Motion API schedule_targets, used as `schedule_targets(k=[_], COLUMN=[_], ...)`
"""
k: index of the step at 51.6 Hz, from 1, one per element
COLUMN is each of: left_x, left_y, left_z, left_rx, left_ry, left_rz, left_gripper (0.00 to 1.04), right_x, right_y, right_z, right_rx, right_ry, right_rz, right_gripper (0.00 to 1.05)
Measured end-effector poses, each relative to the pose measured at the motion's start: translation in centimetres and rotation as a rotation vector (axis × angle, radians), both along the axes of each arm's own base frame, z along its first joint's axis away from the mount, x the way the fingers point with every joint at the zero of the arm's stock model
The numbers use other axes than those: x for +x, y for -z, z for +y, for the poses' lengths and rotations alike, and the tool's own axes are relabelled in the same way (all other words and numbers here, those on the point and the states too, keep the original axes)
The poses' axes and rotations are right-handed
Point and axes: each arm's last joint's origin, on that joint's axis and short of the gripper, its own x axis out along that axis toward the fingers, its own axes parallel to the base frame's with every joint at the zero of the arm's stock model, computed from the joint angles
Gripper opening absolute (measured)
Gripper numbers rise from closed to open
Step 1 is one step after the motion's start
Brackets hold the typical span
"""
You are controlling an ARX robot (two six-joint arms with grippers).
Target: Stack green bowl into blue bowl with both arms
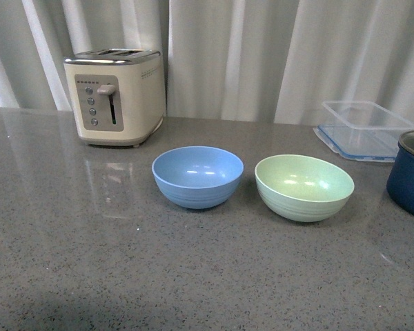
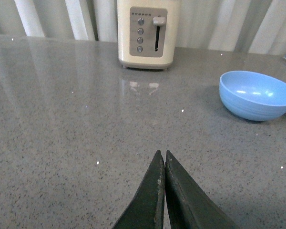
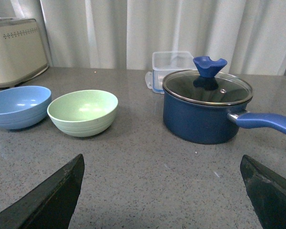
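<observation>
Nothing grabbed yet. The green bowl (image 1: 303, 187) sits upright just beside the blue bowl (image 1: 197, 176), on my right side, so I've got the right gripper (image 3: 162, 164) spread wide and facing it. The left gripper (image 2: 163, 160) is pinched together, empty, well short of blue.

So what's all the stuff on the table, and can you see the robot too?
toaster: 1, cream, back left of the table
blue bowl: 1, light blue, middle, empty
green bowl: 1, pale green, right of the blue bowl, empty
plastic container: 1, clear, back right
pot: 1, dark blue, glass lid, far right
table: 1, speckled grey
curtain: 1, white, behind everything
left gripper: 1, dark, shut, over bare table
right gripper: 1, dark, open
</observation>
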Motion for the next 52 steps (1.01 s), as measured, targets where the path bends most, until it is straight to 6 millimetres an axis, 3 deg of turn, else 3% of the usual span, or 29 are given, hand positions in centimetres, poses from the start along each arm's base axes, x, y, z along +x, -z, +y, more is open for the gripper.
schedule_targets(k=[52], left_x=[-2.5], left_y=[-0.2], left_z=[0.0], left_rx=[0.000], left_ry=[0.000], left_rz=[-0.010], left_gripper=[0.04], right_x=[0.0], right_y=[0.0], right_z=[0.0], right_rx=[0.000], right_ry=[0.000], right_rz=[0.000], right_gripper=[0.95])
